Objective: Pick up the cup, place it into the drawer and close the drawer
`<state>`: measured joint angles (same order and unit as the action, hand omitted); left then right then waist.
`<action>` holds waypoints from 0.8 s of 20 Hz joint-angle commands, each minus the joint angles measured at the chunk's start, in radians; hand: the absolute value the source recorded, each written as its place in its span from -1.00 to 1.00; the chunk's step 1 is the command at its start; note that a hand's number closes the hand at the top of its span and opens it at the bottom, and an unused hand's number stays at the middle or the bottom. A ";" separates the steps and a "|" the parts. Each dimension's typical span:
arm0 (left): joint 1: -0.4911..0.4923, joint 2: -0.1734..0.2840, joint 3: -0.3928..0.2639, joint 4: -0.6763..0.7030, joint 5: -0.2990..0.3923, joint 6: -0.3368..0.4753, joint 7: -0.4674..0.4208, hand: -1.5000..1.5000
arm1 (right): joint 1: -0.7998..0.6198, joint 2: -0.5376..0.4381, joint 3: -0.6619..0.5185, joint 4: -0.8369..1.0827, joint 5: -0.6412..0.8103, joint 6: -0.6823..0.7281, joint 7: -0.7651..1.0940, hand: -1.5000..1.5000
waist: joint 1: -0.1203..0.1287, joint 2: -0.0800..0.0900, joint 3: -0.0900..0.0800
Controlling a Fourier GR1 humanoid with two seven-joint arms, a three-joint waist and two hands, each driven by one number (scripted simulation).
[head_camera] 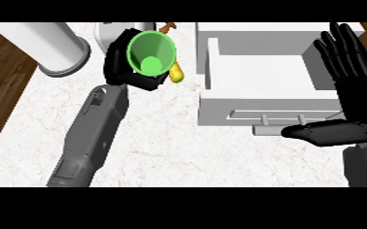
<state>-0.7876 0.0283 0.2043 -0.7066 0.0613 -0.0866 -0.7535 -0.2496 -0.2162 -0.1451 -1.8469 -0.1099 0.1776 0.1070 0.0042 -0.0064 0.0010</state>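
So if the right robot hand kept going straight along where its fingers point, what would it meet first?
Probably nothing: the right robot hand points up along the open drawer's right wall toward the counter's far edge, though its height above the wall is unclear.

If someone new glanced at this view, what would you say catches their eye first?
The bright green cup stands out at upper middle, held in the curled left hand, with something yellow just beside it. To the right, the open white drawer shows an empty inside, and the right hand rests open at its right side. A white cylinder sits at upper left.
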 commanded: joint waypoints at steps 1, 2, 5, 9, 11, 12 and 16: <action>-0.078 -0.027 -0.110 -0.102 0.036 0.086 0.170 1.00 | -0.020 -0.007 -0.012 0.030 -0.003 0.007 -0.018 -1.00 | -0.003 0.000 0.000; -0.127 -0.027 -0.106 -0.099 0.045 0.128 0.175 1.00 | -0.061 -0.014 -0.014 0.044 -0.008 0.003 0.003 -1.00 | -0.007 0.003 -0.001; -0.204 -0.028 -0.169 -0.122 0.074 0.199 0.306 1.00 | 0.009 0.010 0.013 -0.014 0.030 -0.013 -0.016 -1.00 | -0.019 0.003 -0.001; -0.315 -0.028 -0.233 -0.096 0.097 0.302 0.400 1.00 | -0.018 -0.001 -0.003 0.009 0.010 -0.003 -0.002 -1.00 | -0.022 0.006 -0.001; -0.409 -0.028 -0.243 -0.022 0.115 0.359 0.458 1.00 | -0.026 -0.014 -0.021 0.017 -0.011 0.012 -0.008 -1.00 | -0.034 0.009 0.000; -0.422 -0.028 -0.284 0.022 0.141 0.392 0.466 1.00 | -0.022 -0.016 -0.030 0.061 -0.029 0.033 -0.038 -1.00 | -0.043 0.012 0.000; -0.498 -0.028 -0.321 0.157 0.175 0.421 0.513 1.00 | -0.114 -0.022 -0.024 0.085 -0.028 0.020 -0.005 -1.00 | -0.050 0.017 0.000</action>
<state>-1.2149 0.0006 -0.0578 -0.6473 0.1956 0.2843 -0.2933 -0.2964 -0.2234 -0.1576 -1.8048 -0.1155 0.1868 0.0894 -0.0365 0.0058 0.0010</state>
